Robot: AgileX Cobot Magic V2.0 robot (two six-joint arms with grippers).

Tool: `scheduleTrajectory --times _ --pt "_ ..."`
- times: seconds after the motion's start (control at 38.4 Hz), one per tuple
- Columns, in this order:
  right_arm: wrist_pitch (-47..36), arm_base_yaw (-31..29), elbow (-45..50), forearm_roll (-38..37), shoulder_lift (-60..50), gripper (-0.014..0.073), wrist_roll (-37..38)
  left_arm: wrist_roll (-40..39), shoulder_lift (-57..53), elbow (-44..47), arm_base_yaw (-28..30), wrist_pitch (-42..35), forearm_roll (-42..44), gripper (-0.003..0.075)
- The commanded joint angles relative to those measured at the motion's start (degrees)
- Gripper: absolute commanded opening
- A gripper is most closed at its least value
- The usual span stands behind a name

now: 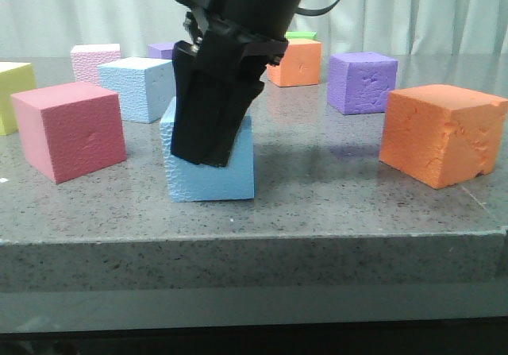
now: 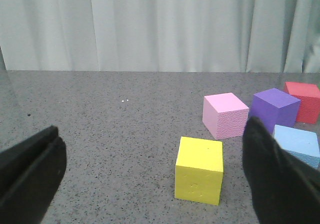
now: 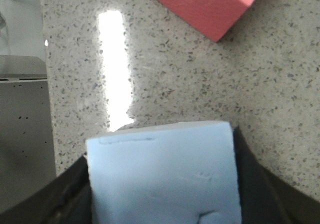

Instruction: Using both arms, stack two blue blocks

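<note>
R jaws clamp blue block (image 1: 213, 182) nr table (image 1: 333, 212) front edge.

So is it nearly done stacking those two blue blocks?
Not yet. Nothing is stacked. The right claw is closed around the near blue block, which still sits on the table. The far blue block stands alone behind it. The left claw is open and empty. Lifting and placing remain.
</note>
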Motion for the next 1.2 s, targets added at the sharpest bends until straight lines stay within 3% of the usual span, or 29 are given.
scheduleTrajectory --times 0.0,0.16,0.34,0.47,0.55,0.83,1.02,1.17 --pt "-1.37 -0.04 -1.92 1.33 -2.76 0.0529 -0.66 -0.16 0.74 -1.65 -0.08 -4.89 -0.35 0.0692" --pt "-1.96 -0.04 -2.04 1.26 -3.78 0.0665 -0.66 -0.16 0.74 -1.65 -0.08 -4.89 -0.35 0.0692" --pt "-2.8 -0.04 -2.86 -0.57 -8.98 0.0666 -0.16 -0.16 0.74 -1.65 -0.08 -4.89 -0.35 0.0692" --pt "-4.27 -0.78 -3.36 -0.63 -12.81 0.0649 4.42 -0.16 0.74 -1.65 -0.08 -4.89 -0.35 0.0692" --pt "-4.64 -2.14 -3.36 -0.63 -14.48 0.0574 7.7 -0.16 0.74 -1.65 -0.08 -4.89 -0.35 0.0692" --pt "-3.58 -9.77 -3.36 -0.63 -19.71 0.0098 25.95 -0.16 0.74 -1.65 -0.08 -4.89 -0.35 0.0692" --pt "-1.34 -16.23 -2.66 -0.63 -21.73 -0.0055 30.1 -0.16 0.74 -1.65 -0.08 -4.89 -0.35 0.0692" --pt "-3.26 -22.85 2.6 -0.58 -25.63 -0.0067 33.18 -0.16 0.74 -1.65 -0.08 -4.89 -0.35 0.0692"
